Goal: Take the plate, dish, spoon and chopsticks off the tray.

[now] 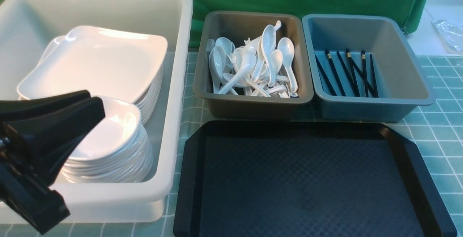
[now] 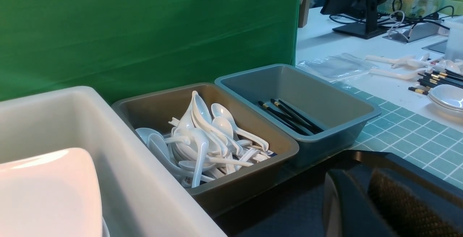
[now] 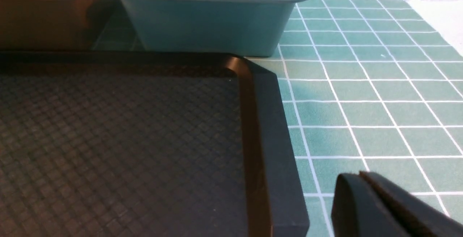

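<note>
The black tray point(image 1: 188, 179) lies in front of me with nothing on its textured floor. A white plate point(image 1: 97, 59) tops a stack in the big white tub, and a small dish point(image 1: 108, 135) tops a second stack in front of it. My left gripper point(image 1: 96, 101) hangs just over the dish stack's near left side. Its jaws stand a little apart with nothing between them, as the left wrist view also shows of the left gripper point(image 2: 361, 179). White spoons point(image 1: 253, 63) fill the brown-grey tub. Black chopsticks point(image 1: 347, 72) lie in the blue tub. My right gripper point(image 3: 360, 179) is shut and empty beside the tray's rim point(image 3: 267, 128).
The white tub point(image 1: 181, 85) stands to the left of the tray, and the brown-grey tub point(image 1: 202, 96) and blue tub point(image 1: 427, 99) stand behind the tray, on a green checked mat point(image 1: 441, 132). A green cloth hangs behind. Further right, loose tableware point(image 2: 434, 77) lies on a white table.
</note>
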